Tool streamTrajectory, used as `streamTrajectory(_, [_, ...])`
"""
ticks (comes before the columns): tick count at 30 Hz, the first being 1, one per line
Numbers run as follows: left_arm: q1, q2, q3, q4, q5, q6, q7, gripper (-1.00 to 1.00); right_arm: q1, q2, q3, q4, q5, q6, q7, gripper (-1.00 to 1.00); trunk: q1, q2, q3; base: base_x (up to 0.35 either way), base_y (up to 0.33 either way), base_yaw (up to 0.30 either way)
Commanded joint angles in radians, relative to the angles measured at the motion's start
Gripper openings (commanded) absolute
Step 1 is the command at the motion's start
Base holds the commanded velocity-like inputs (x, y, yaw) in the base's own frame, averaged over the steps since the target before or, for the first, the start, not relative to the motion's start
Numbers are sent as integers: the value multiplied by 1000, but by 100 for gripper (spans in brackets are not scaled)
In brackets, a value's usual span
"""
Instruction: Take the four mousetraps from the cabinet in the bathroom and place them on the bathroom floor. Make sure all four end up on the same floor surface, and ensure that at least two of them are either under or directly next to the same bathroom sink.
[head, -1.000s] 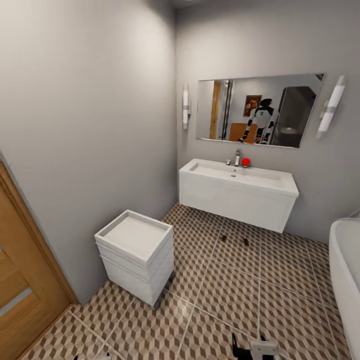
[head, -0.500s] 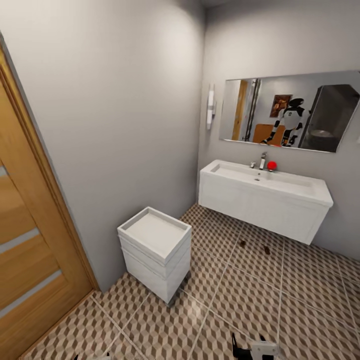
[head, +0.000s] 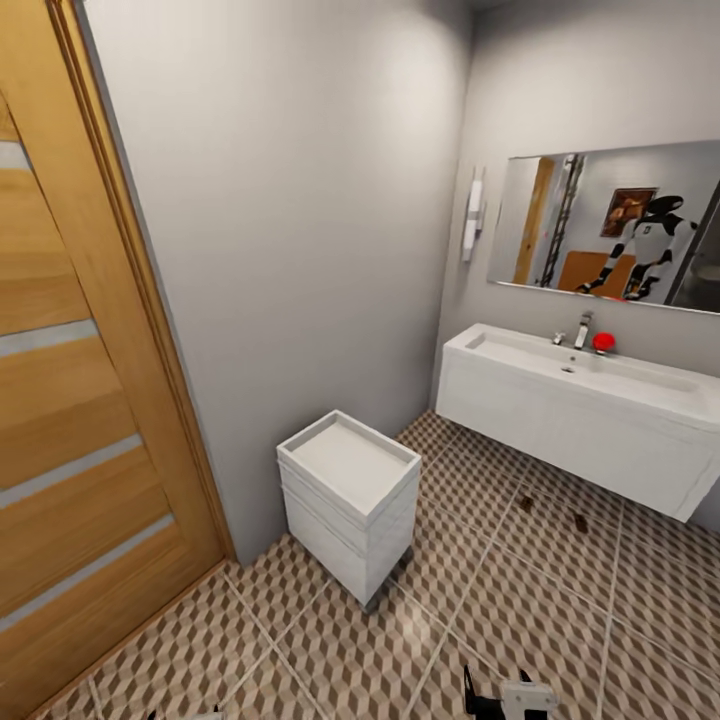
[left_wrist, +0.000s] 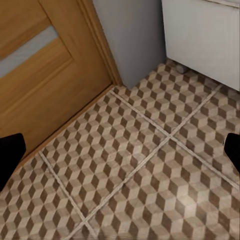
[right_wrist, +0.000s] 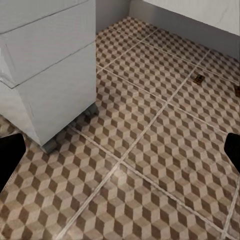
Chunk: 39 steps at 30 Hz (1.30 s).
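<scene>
Below the sink (head: 580, 420), head view: two mousetraps (head: 526, 503) on the floor (head: 520, 610), ahead-right of you; cabinet ahead.
L wrist: gripper (left_wrist: 120, 150) wide apart, empty, floor near door (left_wrist: 40, 75).
R wrist: gripper (right_wrist: 120, 150) wide apart, empty; trap (right_wrist: 198, 78) ahead toward sink, so R arm's nearer.

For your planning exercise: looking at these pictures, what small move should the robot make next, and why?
Probably keep turning toward the cabinet. Two small brown mousetraps lie on the cube-patterned floor tiles beside the white sink, and both grippers, left and right, look open and empty.
</scene>
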Motion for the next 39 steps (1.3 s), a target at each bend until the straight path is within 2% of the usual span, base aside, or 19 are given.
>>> streamTrajectory(1, [-2,-1,-8,3,3,-3,4,100,-1,0,9,1,-8,-3,-3,100,0,-2,-2,0,0,286])
streamTrajectory(39, [-1,-2,-8,3,3,-3,3,100,-1,1,9,1,-8,-1,-3,100,0,-2,-2,0,0,286])
